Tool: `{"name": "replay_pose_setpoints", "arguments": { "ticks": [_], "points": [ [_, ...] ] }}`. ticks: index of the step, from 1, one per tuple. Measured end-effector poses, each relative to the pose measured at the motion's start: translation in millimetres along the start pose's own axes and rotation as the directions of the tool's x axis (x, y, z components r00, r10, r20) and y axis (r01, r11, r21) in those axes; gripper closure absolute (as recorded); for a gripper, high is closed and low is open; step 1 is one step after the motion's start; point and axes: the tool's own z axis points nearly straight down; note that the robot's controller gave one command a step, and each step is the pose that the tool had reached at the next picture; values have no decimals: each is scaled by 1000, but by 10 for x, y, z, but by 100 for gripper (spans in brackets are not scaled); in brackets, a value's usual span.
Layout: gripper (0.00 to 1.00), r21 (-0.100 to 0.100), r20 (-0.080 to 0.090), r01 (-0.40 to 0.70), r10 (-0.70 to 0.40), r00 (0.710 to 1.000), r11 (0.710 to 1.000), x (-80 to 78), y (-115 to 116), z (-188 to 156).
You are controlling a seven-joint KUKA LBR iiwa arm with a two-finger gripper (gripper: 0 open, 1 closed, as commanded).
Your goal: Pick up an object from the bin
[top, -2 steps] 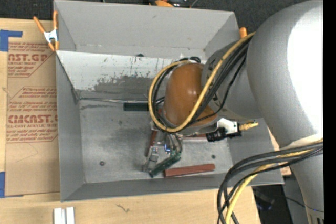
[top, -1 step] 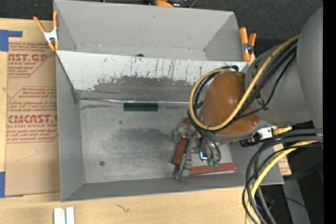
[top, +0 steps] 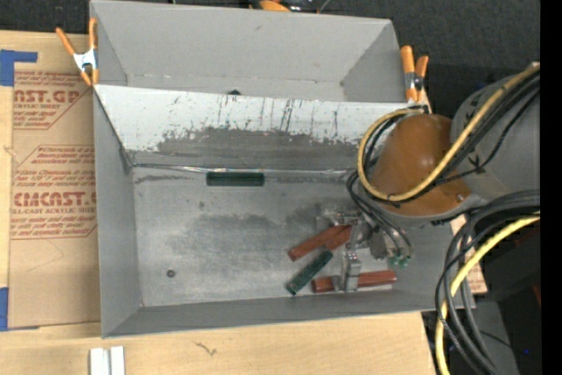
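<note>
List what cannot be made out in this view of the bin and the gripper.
- Camera view: whether the gripper touches the red stick beneath it; too small and cluttered.
- Camera view: the reddish-brown stick's right end, hidden under the gripper.
- Camera view: the bin's right wall, covered by the arm's orange cover and cables.

Bin floor [top: 202, 233] open at left (sticks [top: 323, 241] heaped front right).

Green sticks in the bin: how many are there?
2 green sticks: one by the back wall, one at the front, left of the hand. The arm may hide others.
</note>
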Motion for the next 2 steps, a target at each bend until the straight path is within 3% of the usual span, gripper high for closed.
{"name": "replay_pose_setpoints", "arguments": {
  "ticks": [1,2],
  "points": [
    [100,-2,-5,2,-2,1000,1000,1,16,-19],
    [100,0,8,-19,19,1000,1000,-314,93,-1074]
  ]
}}
